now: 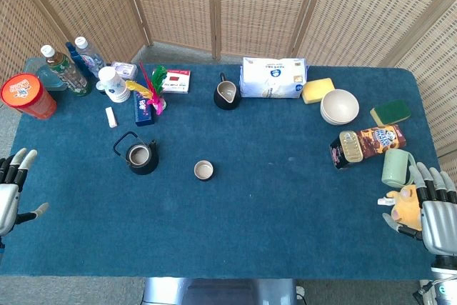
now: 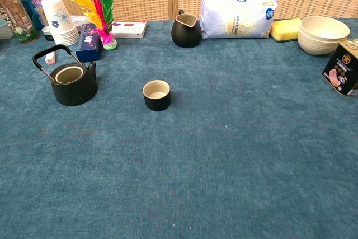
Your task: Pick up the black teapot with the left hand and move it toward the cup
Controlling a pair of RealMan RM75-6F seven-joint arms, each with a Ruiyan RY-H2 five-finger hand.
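Observation:
The black teapot (image 1: 141,156) (image 2: 71,85) stands upright on the blue cloth, lidless, with its wire handle raised and tilted to the left. The small dark cup (image 1: 204,170) (image 2: 156,94) stands a short way to its right, and the two do not touch. My left hand (image 1: 11,189) is at the table's left edge, well left of the teapot, with its fingers spread and nothing in it. My right hand (image 1: 430,210) hovers at the far right edge with its fingers extended. Neither hand appears in the chest view.
A yellow object (image 1: 405,205) lies on the table below my right hand. Nearby are a green mug (image 1: 396,168) on its side and tins (image 1: 364,144). Along the back are a black pitcher (image 2: 185,30), white bag (image 2: 235,15), bowls (image 2: 323,33), feathers (image 2: 99,4), paper cups (image 2: 59,20) and bottles (image 1: 66,69).

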